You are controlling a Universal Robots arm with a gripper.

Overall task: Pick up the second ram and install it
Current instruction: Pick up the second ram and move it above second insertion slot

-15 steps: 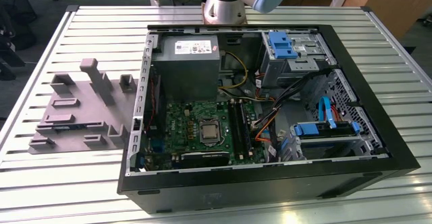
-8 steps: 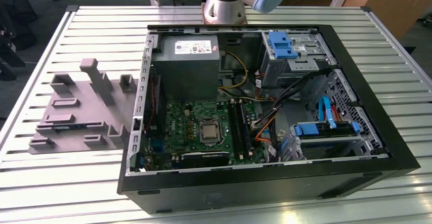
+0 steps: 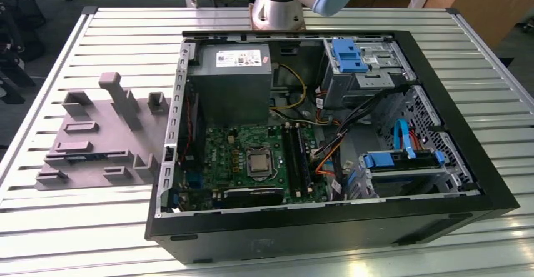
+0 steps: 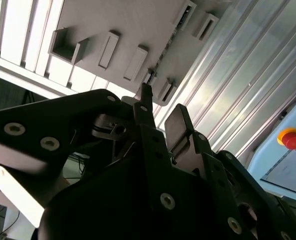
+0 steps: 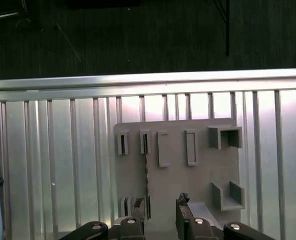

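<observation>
Your gripper (image 5: 160,202) sits open, empty. Ram (image 5: 147,175) looks light, stiff but fragile; I'd pinch its upper edge mid-length.

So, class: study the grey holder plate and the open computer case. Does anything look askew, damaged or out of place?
Nothing stands out. The thin dark blue-green ram stick sits straight in its slots on the grey plastic holder plate, with the open black hand still well away from it.
</observation>
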